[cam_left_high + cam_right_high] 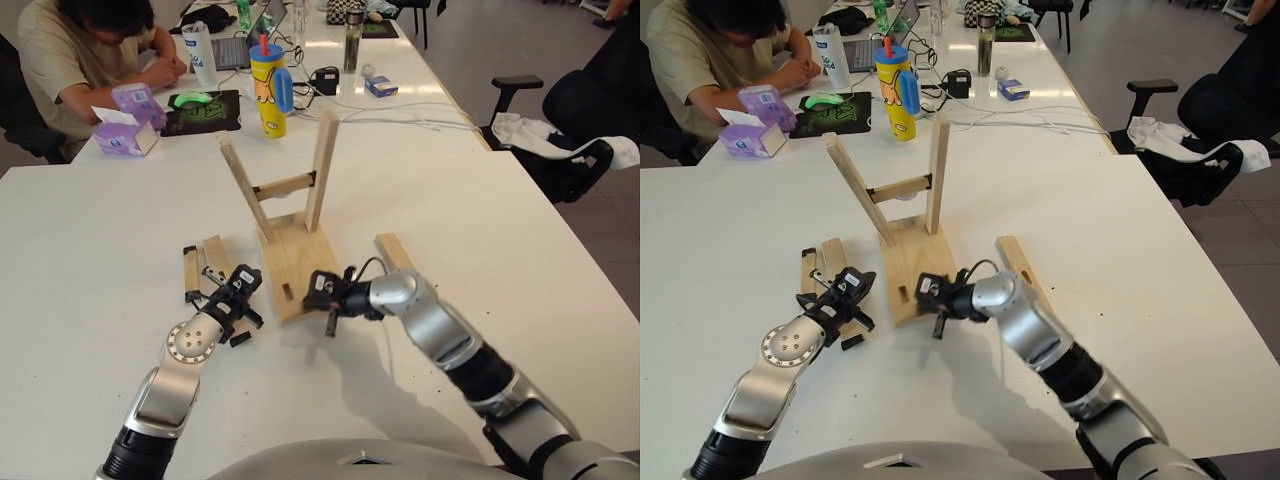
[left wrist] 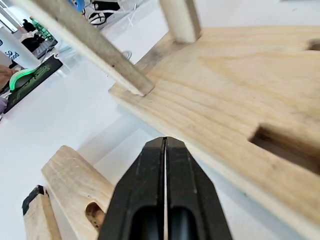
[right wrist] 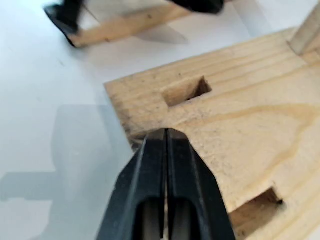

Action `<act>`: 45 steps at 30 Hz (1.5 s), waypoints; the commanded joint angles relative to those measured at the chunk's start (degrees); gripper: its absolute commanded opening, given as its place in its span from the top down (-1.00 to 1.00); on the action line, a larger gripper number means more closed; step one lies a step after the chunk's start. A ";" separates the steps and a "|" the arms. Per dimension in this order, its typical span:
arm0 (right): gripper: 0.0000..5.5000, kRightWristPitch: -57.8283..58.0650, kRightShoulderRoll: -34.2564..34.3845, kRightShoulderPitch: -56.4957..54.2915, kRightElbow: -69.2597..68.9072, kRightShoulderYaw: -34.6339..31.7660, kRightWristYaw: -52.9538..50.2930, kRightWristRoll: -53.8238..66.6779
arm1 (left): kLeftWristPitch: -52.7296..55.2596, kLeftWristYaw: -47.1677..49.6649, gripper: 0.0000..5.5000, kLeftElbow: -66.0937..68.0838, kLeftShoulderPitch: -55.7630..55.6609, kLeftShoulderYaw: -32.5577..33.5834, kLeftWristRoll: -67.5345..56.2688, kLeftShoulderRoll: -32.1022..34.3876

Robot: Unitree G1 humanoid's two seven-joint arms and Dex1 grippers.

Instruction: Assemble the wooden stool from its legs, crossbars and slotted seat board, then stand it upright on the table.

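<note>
Both jaws are shut and empty: your left gripper [image 1: 243,285] sits beside the loose legs [image 1: 214,250], your right gripper [image 1: 318,288] at the near edge of the flat seat board [image 1: 290,255]. Judged half-built: its near slots [image 3: 185,90] are vacant, so next open and grasp a leg. Beyond rise two fitted legs [image 1: 322,170] and a crossbar [image 1: 285,186].

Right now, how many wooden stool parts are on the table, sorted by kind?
Slotted seat board: 1
Legs standing in the board: 2
Crossbar between those legs: 1
Loose wooden pieces lying flat: 3
Total: 7
</note>
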 commanded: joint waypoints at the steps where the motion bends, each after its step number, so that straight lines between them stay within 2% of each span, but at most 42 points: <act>1: 1.00 2.83 -0.52 4.61 6.65 2.13 -4.98 -1.98 | 0.10 1.32 1.00 1.25 -2.88 1.82 0.81 -0.20; 7: 1.00 -4.63 0.69 5.72 6.06 -1.85 -14.18 -3.26 | -3.71 11.35 1.00 -14.79 4.37 16.53 -6.65 -9.73; 9: 1.00 -6.83 1.87 7.48 2.53 -5.16 -16.02 -0.95 | -1.19 13.29 0.89 -18.66 7.72 20.02 -7.87 -11.81; 11: 0.89 -7.34 5.40 9.58 -2.93 -11.23 -18.76 3.40 | 2.86 14.60 0.78 -17.93 9.42 24.65 -9.80 -13.08; 16: 0.63 -4.78 13.95 11.93 -7.13 -28.56 -27.47 13.36 | 5.99 11.47 0.52 -9.44 6.44 26.25 -12.85 -10.96; 20: 0.41 -3.96 13.99 9.75 -4.44 -35.26 -28.47 18.05 | 10.24 11.04 0.31 -3.46 3.27 26.97 -15.20 -11.20; 25: 0.15 -3.33 14.06 7.73 -2.45 -37.59 -29.31 20.98 | 13.74 12.25 0.07 -0.86 2.15 27.18 -16.37 -11.95; 27: 0.13 -6.21 15.54 7.53 -1.66 -38.27 -30.11 21.89 | 14.18 12.40 0.00 0.05 2.13 26.65 -16.37 -11.84; 39: 0.13 -4.04 14.32 7.66 -1.62 -36.82 -30.20 25.21 | 18.16 14.13 0.00 2.10 2.50 26.43 -18.25 -13.14; 45: 0.13 -3.51 14.01 7.08 -1.34 -37.01 -31.19 25.51 | 18.45 14.43 0.28 2.63 3.32 25.45 -18.08 -12.94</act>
